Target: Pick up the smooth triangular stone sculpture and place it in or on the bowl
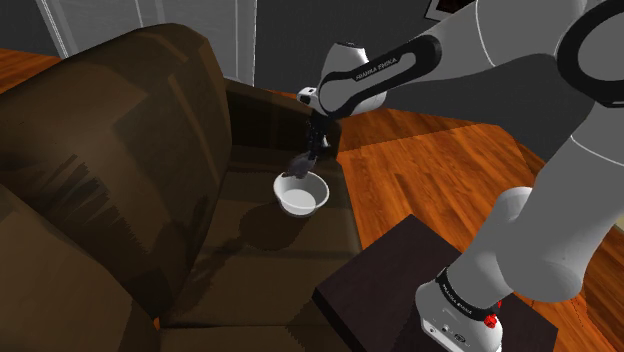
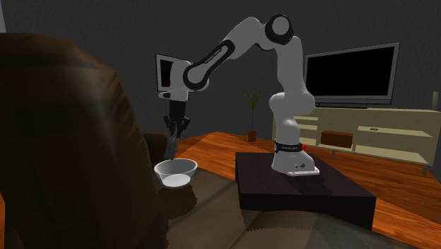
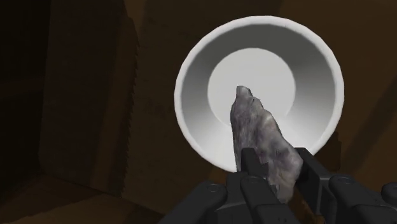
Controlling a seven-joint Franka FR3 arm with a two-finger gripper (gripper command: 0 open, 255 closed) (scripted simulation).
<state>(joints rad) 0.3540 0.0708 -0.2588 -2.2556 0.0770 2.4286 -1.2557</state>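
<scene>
A grey, pointed stone sculpture sits clasped between my black fingers, its tip hanging over the white bowl. My gripper is shut on it. In the shoulder view the gripper hangs just above the bowl, which rests on the brown sofa seat, with the stone dark at the fingertips. The second exterior view has the gripper over the far rim of the bowl, and the stone points down toward it.
The brown sofa's backrest rises at the shoulder view's left of the bowl. My dark stand sits beside the sofa on a wooden floor. A TV on a low cabinet stands behind.
</scene>
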